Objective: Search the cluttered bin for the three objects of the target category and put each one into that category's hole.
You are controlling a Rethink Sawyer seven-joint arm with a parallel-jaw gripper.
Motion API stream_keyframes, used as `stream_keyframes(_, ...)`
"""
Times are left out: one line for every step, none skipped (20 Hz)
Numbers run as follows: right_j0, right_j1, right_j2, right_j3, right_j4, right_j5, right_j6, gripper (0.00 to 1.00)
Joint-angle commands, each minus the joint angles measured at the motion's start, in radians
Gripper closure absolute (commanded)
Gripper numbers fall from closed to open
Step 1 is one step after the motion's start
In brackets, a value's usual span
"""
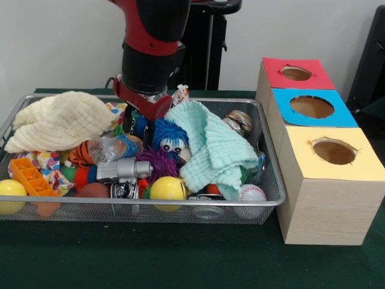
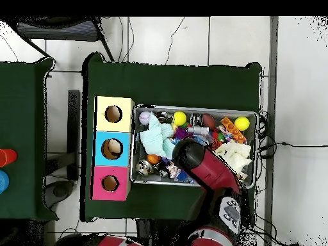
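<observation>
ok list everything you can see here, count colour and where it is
wire bin: 1, silver mesh, on the green table
green table: 1, dark green cloth, under the bin and box
sorting box: 1, wood, beside the bin; red, blue and yellow tops, each with a hole
cream cloth: 1, one end of the bin
mint cloth: 1, bin end nearest the box
yellow balls: 2, along the bin's front edge
baseball: 1, white, front corner by the box
purple spiky ball: 1, bin middle
orange block: 1, below the cream cloth
arm: 1, red and black, reaching into the bin; tool hidden in clutter
</observation>
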State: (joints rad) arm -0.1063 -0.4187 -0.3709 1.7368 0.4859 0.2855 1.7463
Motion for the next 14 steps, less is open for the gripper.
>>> stream_keyframes(0.033,-0.003,-0.001,0.023,0.059,0.057,0.305,0.0)
stream_keyframes(0.029,-0.002,0.001,0.023,0.061,0.052,0.301,0.0)
stream_keyframes(0.029,-0.001,0.001,0.023,0.064,0.05,0.299,0.0)
stream_keyframes(0.027,0.005,0.007,0.023,0.067,0.037,0.297,0.0)
stream_keyframes(0.024,0.008,0.012,0.024,0.071,0.031,0.294,0.0)
stream_keyframes(0.015,0.012,0.025,0.026,0.073,0.001,0.288,0.0)
stream_keyframes(0.01,0.016,0.033,0.027,0.076,-0.011,0.285,0.0)
stream_keyframes(-0.005,0.019,0.053,0.03,0.077,-0.037,0.276,0.0)
stream_keyframes(-0.015,0.023,0.066,0.031,0.078,-0.057,0.271,0.0)
stream_keyframes(-0.029,0.03,0.086,0.035,0.078,-0.085,0.266,0.0)
stream_keyframes(-0.036,0.032,0.098,0.039,0.077,-0.105,0.265,0.0)
stream_keyframes(-0.049,0.035,0.114,0.045,0.073,-0.133,0.263,0.0)
stream_keyframes(-0.055,0.039,0.122,0.044,0.072,-0.146,0.263,0.0)
stream_keyframes(-0.073,0.038,0.143,0.052,0.066,-0.174,0.261,0.0)
